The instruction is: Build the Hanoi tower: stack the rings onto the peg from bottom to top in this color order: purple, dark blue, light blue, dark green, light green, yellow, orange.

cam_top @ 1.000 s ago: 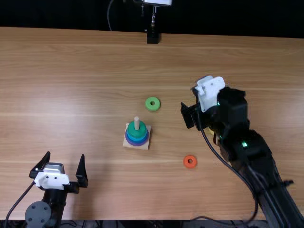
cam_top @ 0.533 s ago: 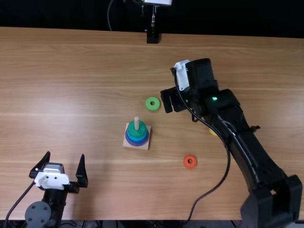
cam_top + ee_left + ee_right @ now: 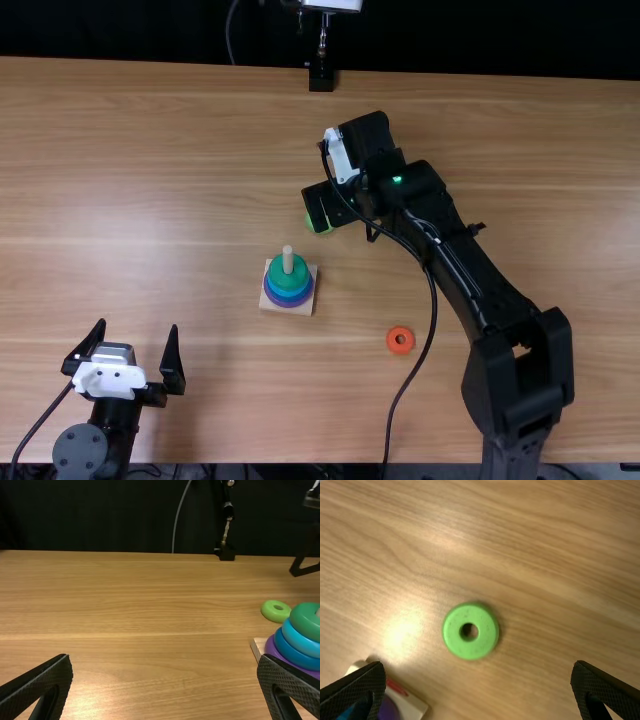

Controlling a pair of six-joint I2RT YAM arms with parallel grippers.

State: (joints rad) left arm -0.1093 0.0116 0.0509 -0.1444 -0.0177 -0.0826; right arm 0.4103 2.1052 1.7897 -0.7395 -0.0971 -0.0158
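Note:
In the top view my left gripper (image 3: 138, 352) stands open at the lower left; the left wrist view also has my left gripper (image 3: 165, 685), its fingers wide apart. The wooden base (image 3: 303, 308) holds purple, dark blue, light blue and dark green rings (image 3: 287, 275) around its peg (image 3: 288, 257). My right gripper (image 3: 318, 212) hangs over the light green ring (image 3: 312, 226), partly covering it. In the right wrist view, my right gripper (image 3: 478, 685) is open, and the light green ring (image 3: 470, 631) lies flat on the table, untouched. The orange ring (image 3: 400, 340) lies right of the base.
A black stand (image 3: 321, 78) rises at the table's far edge. The right arm (image 3: 470, 270) stretches diagonally across the table's right half, its cable (image 3: 424, 345) looping close to the orange ring.
My right gripper has swung left across the table, from the right of the light green ring to above it. The left arm and the stacked rings have stayed still.

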